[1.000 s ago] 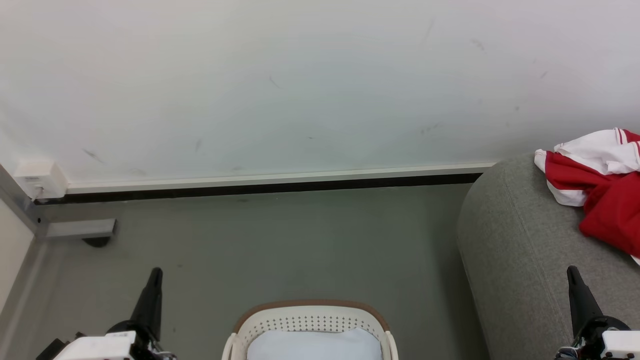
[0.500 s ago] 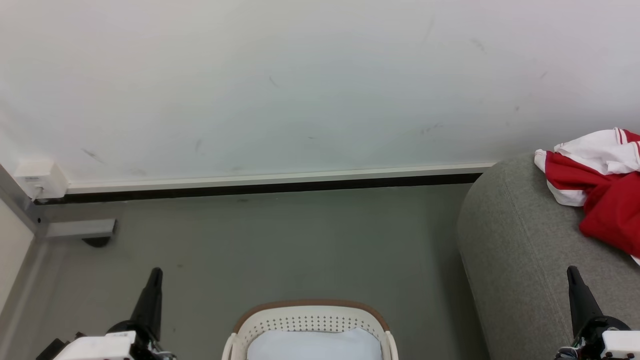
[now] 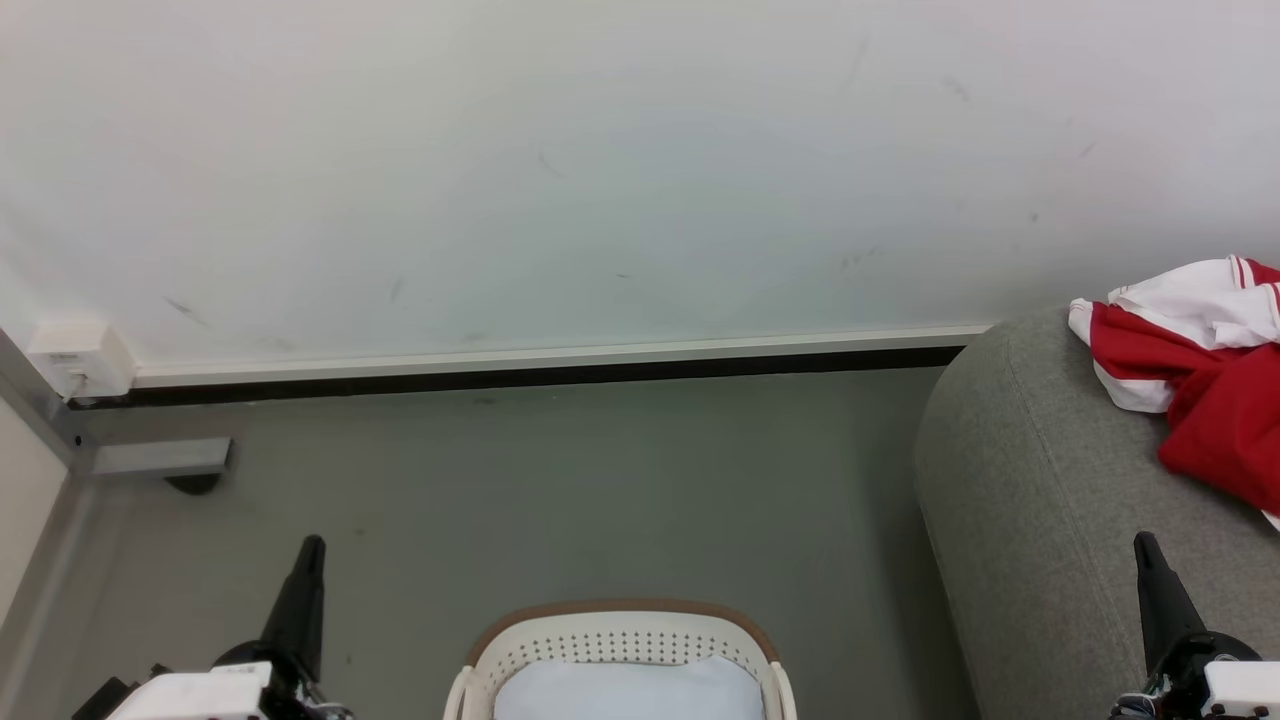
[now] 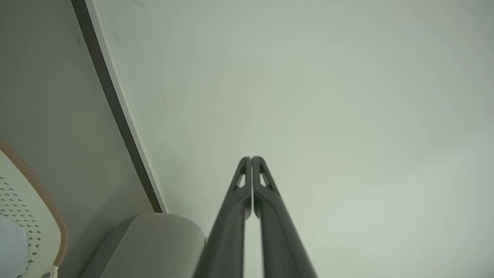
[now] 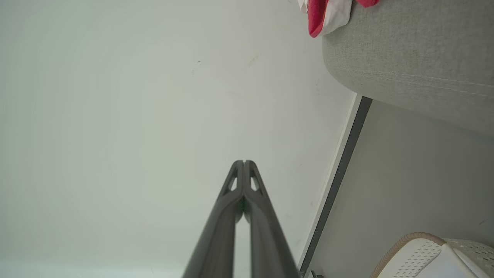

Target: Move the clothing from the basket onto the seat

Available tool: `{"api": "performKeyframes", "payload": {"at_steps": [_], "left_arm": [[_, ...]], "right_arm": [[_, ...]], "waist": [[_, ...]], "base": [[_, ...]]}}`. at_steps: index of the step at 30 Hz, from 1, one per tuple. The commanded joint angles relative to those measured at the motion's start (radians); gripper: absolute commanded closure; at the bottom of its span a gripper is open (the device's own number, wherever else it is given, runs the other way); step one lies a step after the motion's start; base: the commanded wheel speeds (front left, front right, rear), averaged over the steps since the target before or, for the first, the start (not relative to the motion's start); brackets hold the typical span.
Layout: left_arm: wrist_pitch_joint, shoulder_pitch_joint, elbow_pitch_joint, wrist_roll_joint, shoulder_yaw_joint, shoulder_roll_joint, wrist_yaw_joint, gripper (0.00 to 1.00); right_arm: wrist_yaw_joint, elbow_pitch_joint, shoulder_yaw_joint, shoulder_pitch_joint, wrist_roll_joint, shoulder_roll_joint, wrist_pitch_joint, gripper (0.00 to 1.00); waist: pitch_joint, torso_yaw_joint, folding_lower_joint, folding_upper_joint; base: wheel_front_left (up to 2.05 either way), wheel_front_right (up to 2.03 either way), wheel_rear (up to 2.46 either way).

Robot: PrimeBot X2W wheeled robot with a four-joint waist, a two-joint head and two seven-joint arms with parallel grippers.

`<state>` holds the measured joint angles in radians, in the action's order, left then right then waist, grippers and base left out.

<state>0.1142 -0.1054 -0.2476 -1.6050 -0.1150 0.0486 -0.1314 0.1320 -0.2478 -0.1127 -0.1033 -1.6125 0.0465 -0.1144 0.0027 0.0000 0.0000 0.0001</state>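
No legible writing, brand, number or sign: not on the clothing (image 3: 1215, 400) beyond the right gripper (image 3: 1145, 545), nor on the basket (image 3: 620, 640) between it and the left gripper (image 3: 312, 545).

Plain indoor room, home-like: scuffed white wall (image 3: 640, 170), dark skirting (image 3: 520, 377), grey floor (image 3: 560, 480) ahead of both jaws; laundry basket (image 3: 620, 625) between left gripper (image 3: 312, 548) and right gripper (image 3: 1143, 542) jaws; grey upholstered seat (image 3: 1020, 480) beside right jaws; small wall box (image 3: 78, 358) beyond left jaws.

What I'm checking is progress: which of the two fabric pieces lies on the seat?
The bright red garment with white sleeve panels lies on the light grey upholstered seat; the pale bluish-white cloth sits in the cream-white perforated plastic basket.
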Motion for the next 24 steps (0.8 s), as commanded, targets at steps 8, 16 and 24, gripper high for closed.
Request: {"api": "performKeyframes", "payload": {"at_steps": [8, 16, 24], "left_arm": [[0.004, -0.009, 0.003, -0.014, -0.002, 0.002, 0.001, 1.0], [0.004, -0.009, 0.003, -0.014, -0.002, 0.002, 0.001, 1.0], [0.004, -0.009, 0.003, -0.014, -0.002, 0.002, 0.001, 1.0]], "right_arm": [[-0.002, 0.005, -0.004, -0.013, -0.001, 0.007, -0.003, 1.0], [-0.002, 0.005, -0.004, -0.013, -0.001, 0.007, -0.003, 1.0], [-0.002, 0.005, -0.004, -0.013, -0.001, 0.007, -0.003, 1.0]], "waist": [[0.0, 0.0, 0.0, -0.0001], [0.0, 0.0, 0.0, -0.0001], [0.0, 0.0, 0.0, -0.0001]], "base": [[0.0, 0.0, 0.0], [0.0, 0.0, 0.0], [0.0, 0.0, 0.0]]}}
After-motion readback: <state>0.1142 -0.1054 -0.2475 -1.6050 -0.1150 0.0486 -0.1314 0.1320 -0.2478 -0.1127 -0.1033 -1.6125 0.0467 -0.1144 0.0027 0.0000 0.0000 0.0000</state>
